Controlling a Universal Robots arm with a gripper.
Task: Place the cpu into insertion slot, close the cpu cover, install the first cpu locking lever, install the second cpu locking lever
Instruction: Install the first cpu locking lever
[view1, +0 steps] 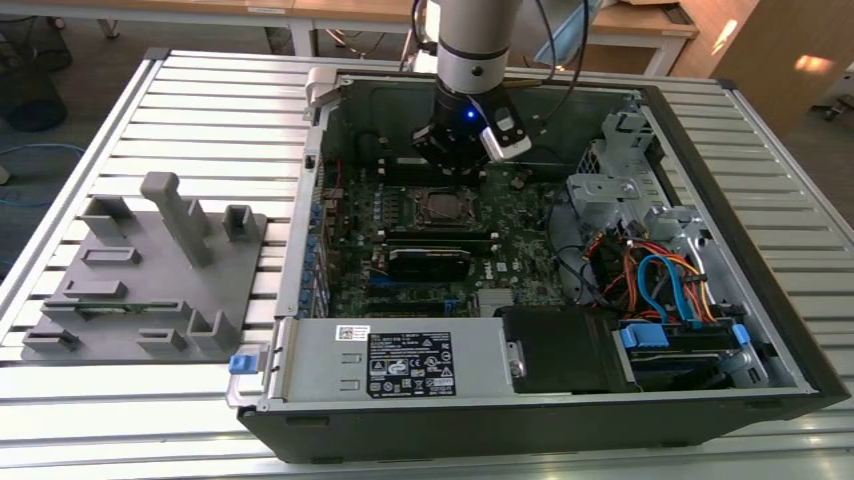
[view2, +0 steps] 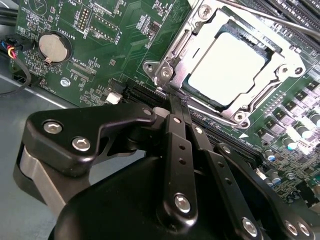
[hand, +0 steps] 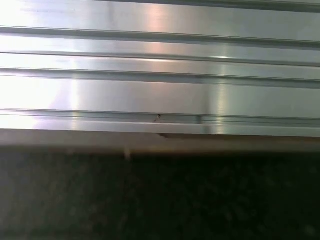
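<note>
Cpu (under the cpu cover) lies just beyond the closed, empty tool.

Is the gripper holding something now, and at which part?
Nothing. The gripper is shut and empty beside the cpu cover, which lies closed over the cpu.

A lab: slatted aluminium bench; open computer case; wooden desks

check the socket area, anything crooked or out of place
Nothing stands out. In the second wrist view the cpu lies flat and square in the insertion slot, and the cpu cover frames it evenly. The end effector sits just beside the socket's corner.
</note>
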